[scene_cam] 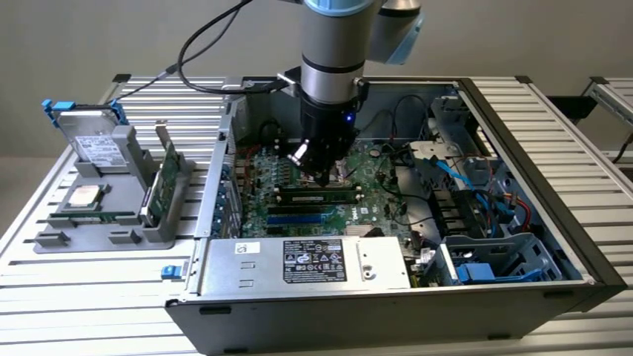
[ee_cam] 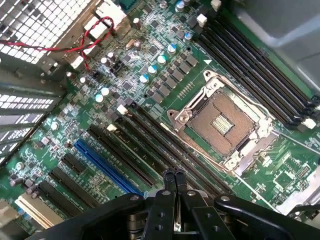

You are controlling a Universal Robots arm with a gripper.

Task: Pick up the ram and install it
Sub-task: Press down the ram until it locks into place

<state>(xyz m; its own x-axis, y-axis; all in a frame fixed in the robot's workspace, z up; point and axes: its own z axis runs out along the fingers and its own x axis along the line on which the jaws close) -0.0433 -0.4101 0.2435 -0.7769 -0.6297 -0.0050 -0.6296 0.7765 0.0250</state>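
The arm (scene_cam: 334, 44) is held vertical, wrist pointing toward six o'clock, with the gripper (scene_cam: 319, 172) fingers (ee_cam: 169, 176) pressed together, nothing clasped.

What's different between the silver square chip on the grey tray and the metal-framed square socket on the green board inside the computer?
The chip lies loose on the grey tray, outside the computer case; the socket is fixed to the green board inside it. The chip has a plain silver top; the socket shows a brownish contact field inside a metal frame and stands empty. Both are roughly square.
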